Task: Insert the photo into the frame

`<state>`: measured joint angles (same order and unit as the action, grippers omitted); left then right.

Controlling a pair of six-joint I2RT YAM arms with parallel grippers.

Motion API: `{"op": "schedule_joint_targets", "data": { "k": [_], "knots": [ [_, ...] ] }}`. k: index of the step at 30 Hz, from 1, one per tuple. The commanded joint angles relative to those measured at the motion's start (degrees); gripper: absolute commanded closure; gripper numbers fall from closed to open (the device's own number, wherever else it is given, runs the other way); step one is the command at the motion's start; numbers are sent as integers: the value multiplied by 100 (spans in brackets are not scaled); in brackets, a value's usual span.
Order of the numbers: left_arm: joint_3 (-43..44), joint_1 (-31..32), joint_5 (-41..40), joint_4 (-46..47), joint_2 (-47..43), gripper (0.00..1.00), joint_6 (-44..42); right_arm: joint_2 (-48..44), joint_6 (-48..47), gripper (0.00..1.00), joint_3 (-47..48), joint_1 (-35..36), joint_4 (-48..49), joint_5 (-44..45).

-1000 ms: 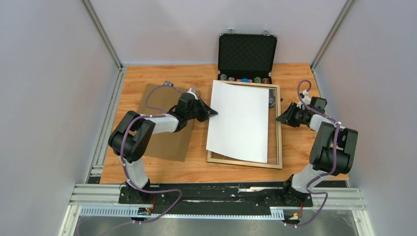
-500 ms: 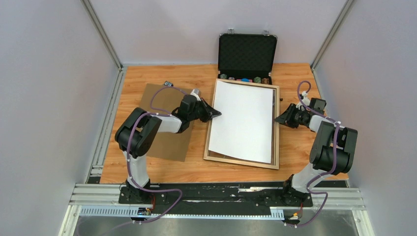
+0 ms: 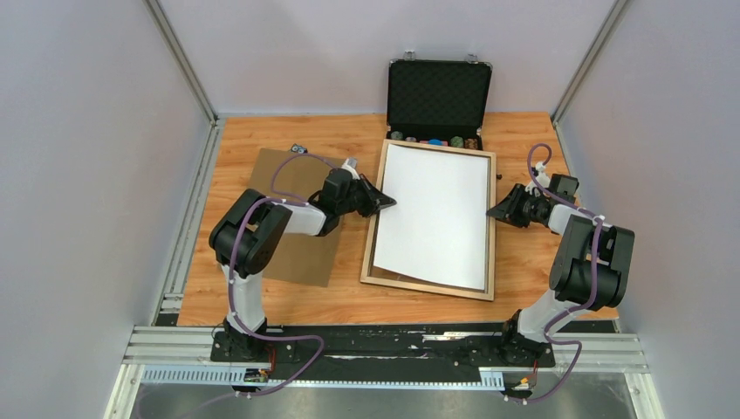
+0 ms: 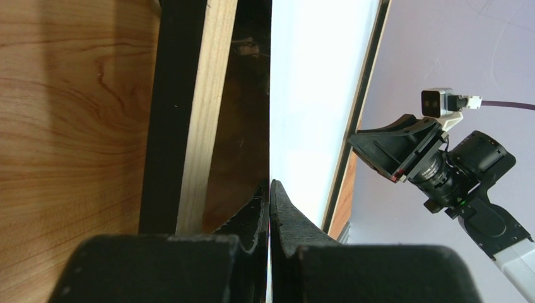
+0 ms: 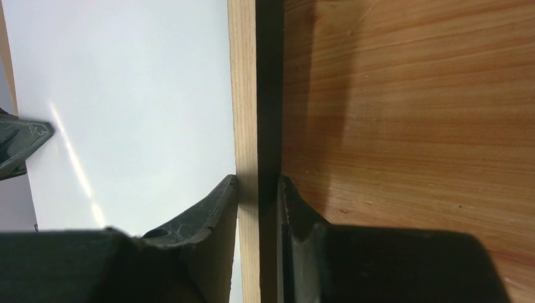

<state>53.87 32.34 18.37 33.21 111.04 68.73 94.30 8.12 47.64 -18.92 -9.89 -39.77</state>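
The photo (image 3: 435, 214) shows its plain white back and lies over the opening of the light wood frame (image 3: 491, 253) on the table. My left gripper (image 3: 387, 203) is shut on the photo's left edge; in the left wrist view the sheet (image 4: 309, 95) runs edge-on between the closed fingers (image 4: 287, 211), just right of the frame's left rail (image 4: 205, 95). My right gripper (image 3: 495, 209) is shut on the frame's right rail (image 5: 246, 95), one finger (image 5: 217, 202) inside it over the white sheet (image 5: 126, 95), the other outside on the table.
A brown hardboard panel (image 3: 288, 253) lies under my left arm, left of the frame. An open black case (image 3: 438, 92) with several small items at its front edge stands behind the frame. Grey walls close in the table on three sides.
My left gripper has carried the photo to the right, but it still lies a little askew over the frame. The right gripper has stayed on the right rail.
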Motion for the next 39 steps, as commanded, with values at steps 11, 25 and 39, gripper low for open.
{"op": "schedule_joint_targets", "data": {
  "k": [11,25,39],
  "knots": [
    [321,51,-3,14,88,93,-155,-8,93,89,-97,55,-66,-242],
    [362,45,-62,-302,30,55,-306,-34,76,89,-97,55,-66,-246],
    [561,52,-131,-1155,-369,18,-664,-28,67,89,-96,55,-66,-234]
  ]
}}
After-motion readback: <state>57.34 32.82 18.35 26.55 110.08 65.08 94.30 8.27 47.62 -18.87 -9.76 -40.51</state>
